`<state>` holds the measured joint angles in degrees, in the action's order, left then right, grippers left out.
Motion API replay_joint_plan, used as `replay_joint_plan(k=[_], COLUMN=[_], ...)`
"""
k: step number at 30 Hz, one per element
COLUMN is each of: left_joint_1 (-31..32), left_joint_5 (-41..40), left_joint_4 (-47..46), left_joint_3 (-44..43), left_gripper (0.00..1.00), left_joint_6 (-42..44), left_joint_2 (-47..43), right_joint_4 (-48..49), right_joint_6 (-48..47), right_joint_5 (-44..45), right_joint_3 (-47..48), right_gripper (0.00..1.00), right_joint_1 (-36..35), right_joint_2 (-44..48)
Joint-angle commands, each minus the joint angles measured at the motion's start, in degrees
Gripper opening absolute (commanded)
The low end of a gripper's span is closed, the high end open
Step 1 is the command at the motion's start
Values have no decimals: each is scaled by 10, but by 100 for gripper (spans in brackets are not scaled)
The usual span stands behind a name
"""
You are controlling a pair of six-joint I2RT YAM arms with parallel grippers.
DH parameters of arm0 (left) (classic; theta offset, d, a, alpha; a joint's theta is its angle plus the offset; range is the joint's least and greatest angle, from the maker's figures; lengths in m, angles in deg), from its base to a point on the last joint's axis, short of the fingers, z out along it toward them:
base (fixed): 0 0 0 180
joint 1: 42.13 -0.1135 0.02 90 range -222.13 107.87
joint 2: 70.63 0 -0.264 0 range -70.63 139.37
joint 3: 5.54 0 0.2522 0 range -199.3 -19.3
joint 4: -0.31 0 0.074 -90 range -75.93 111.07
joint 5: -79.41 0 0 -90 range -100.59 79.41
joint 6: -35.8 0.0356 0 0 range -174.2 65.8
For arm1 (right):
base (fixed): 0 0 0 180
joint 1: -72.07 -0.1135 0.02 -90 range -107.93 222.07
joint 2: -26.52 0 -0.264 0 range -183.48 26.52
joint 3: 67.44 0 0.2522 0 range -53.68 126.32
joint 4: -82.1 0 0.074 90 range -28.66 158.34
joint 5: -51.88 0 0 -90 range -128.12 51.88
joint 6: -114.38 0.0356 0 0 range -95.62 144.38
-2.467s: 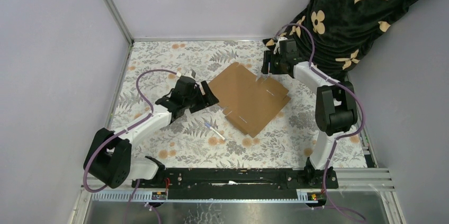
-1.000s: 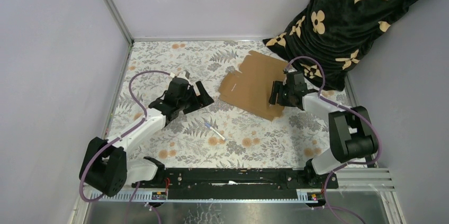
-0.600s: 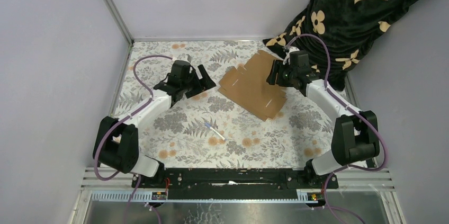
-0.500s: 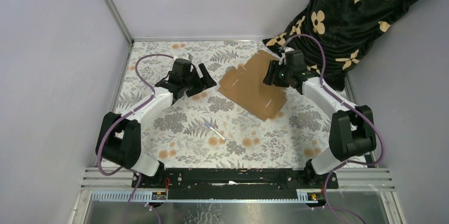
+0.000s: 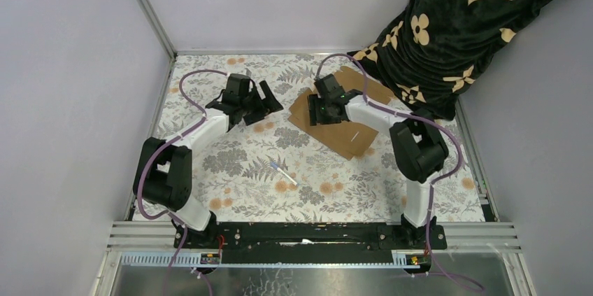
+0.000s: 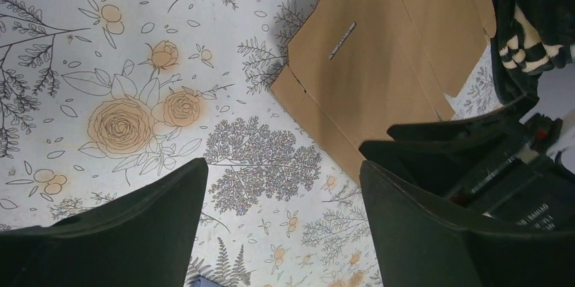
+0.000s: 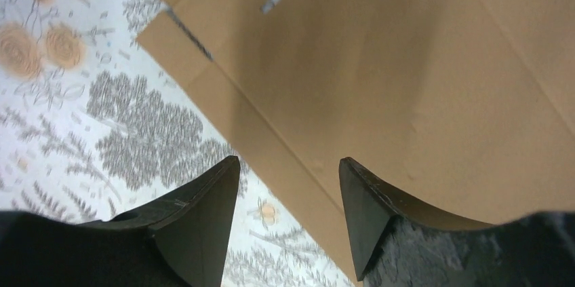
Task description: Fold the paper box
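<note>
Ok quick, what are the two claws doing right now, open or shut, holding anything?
Left claw: open, holding nothing.
Right claw: open over the cardboard, nothing gripped.

near half of the table [image 5: 231, 170] is wide open, just a small white stick [image 5: 283, 173] lying about mid-way. there's also a free strip of table between the left gripper [image 5: 269, 100], jaws spread, and the left edge of the paper box [image 5: 341, 136]. the right gripper [image 5: 313, 109] and its arm lie across the box's middle, so that bit is blocked from above. a dark patterned blanket [image 5: 461, 23] fills the far right corner, right up against the box. the left wall [image 5: 70, 100] and back wall [image 5: 280, 2] close off the rest.
</note>
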<state>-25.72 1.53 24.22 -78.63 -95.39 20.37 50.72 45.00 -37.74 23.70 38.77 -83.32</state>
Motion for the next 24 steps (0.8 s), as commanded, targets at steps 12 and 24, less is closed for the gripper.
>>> replay_joint_plan(k=[12, 24], left_joint_1=[-5, -6], left_joint_5=[4, 4], left_joint_4=[-26, -31], left_joint_3=[48, 77], left_gripper=[89, 89], left_joint_6=[5, -3], left_joint_2=[-42, -77], right_joint_4=[-38, -39], right_joint_6=[6, 11], right_joint_5=[142, 118], right_joint_3=[57, -95], right_gripper=[65, 66], right_joint_1=[-30, -76], right_joint_2=[-92, -22])
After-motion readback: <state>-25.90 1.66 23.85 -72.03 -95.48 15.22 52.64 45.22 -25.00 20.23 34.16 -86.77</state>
